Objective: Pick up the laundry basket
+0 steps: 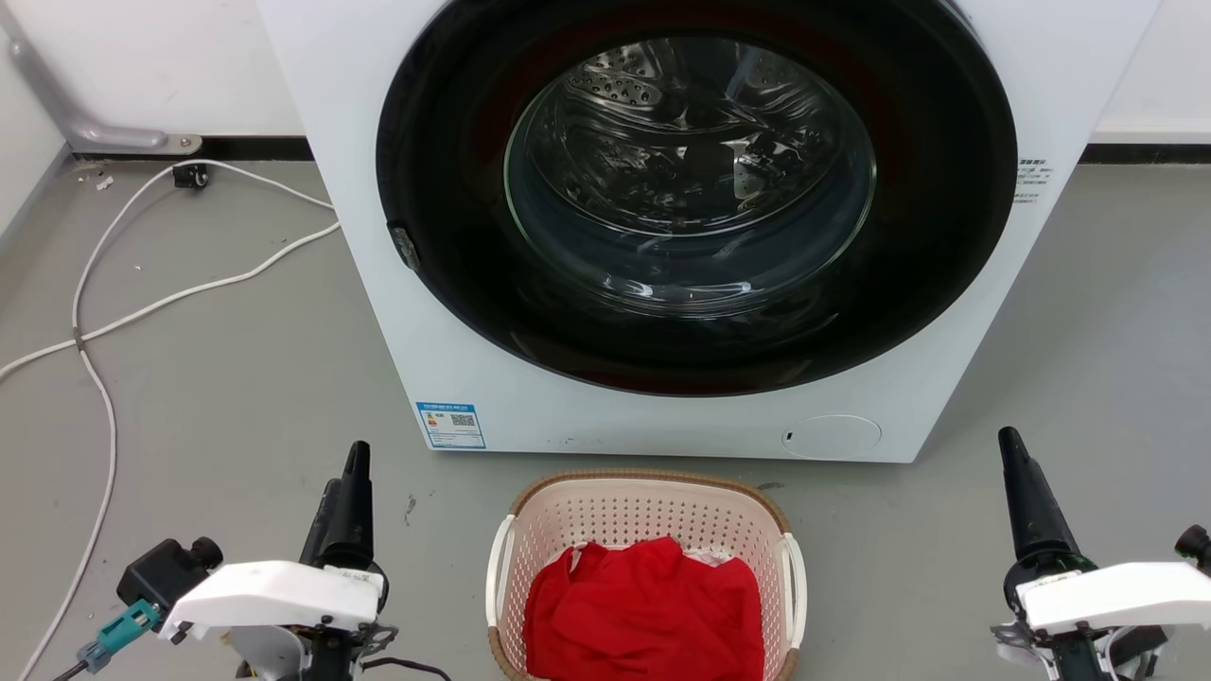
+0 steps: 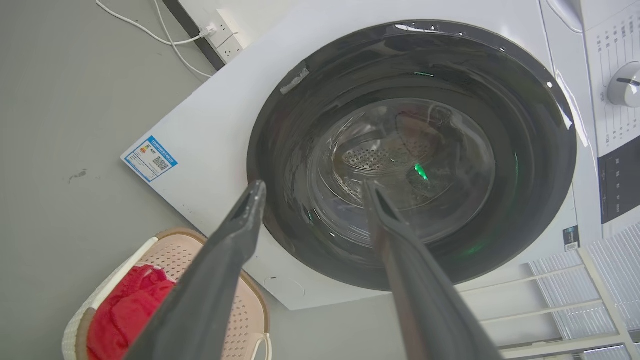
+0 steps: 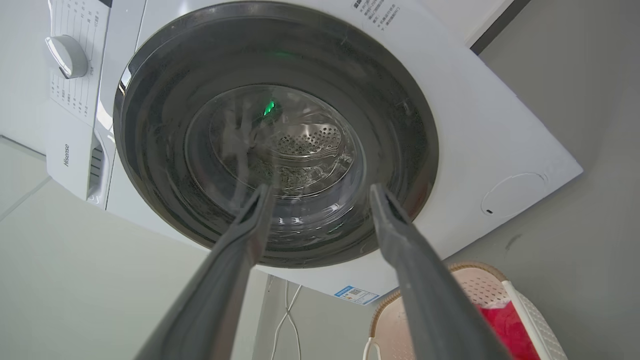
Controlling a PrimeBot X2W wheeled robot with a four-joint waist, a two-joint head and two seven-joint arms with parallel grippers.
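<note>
Head view, nearest first: at six o'clock the laundry basket [image 1: 653, 515] stands on the grey floor [image 1: 208, 397], just in front of the washer, its near end cut off by the bottom edge; a crumpled red cloth [image 1: 643, 605] lies inside it. At seven o'clock is the left gripper [image 2: 315, 192] and at five o'clock the right gripper [image 3: 320, 189], each well apart from the basket and touching nothing; the wrist views show both with fingers spread wide and nothing between them.

The basket is likely light and fairly stiff, though thin perforated plastic may flex; its smooth walls look slippery, so the two white side handles, one at nine o'clock on the rim [image 1: 500, 567] and one at three o'clock [image 1: 795, 577], look like the best places to grip, one gripper to each, lifting level.

Farther off, at twelve o'clock, the white washer [image 1: 473, 331] has a round dark door [image 1: 691, 180] showing the drum; at ten o'clock a white cable [image 1: 123, 312] trails over the floor.

Whatever lies under the red cloth is hidden; a pale scrap beside it cannot be identified.
</note>
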